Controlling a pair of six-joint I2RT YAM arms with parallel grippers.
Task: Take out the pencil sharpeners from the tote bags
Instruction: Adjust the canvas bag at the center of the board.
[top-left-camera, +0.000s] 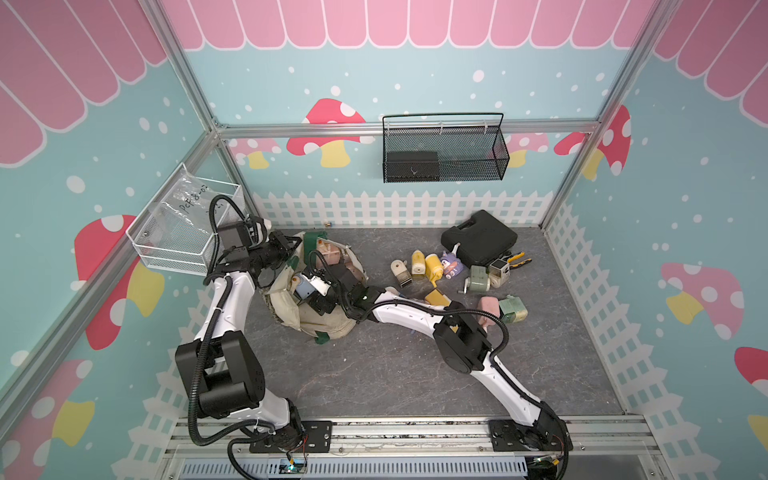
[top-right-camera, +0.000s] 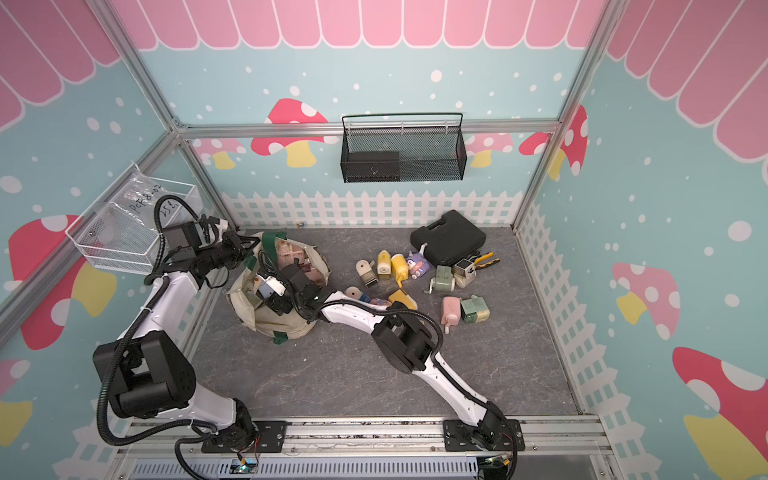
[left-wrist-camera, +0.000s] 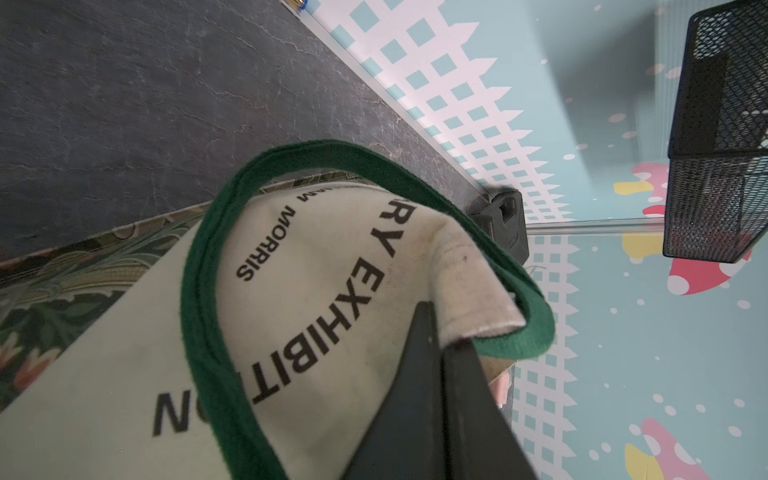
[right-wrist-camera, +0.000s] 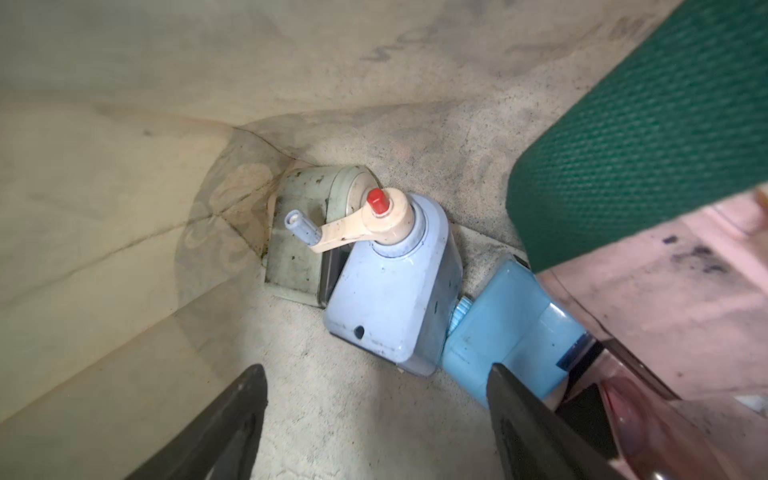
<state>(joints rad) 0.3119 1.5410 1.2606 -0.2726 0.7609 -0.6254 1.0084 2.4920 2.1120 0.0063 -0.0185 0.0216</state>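
With my left gripper (left-wrist-camera: 440, 332) clamping the rim of the tote bag (left-wrist-camera: 324, 257), I am hovering my right gripper (right-wrist-camera: 374, 368), jaws apart, over the blue sharpener (right-wrist-camera: 390, 291) inside: probably light, rigid, slick, best taken across its body.

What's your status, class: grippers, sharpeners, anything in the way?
Left gripper shut on tote bag rim. Right gripper open inside bag, above pale blue sharpener. Green strap close beside.
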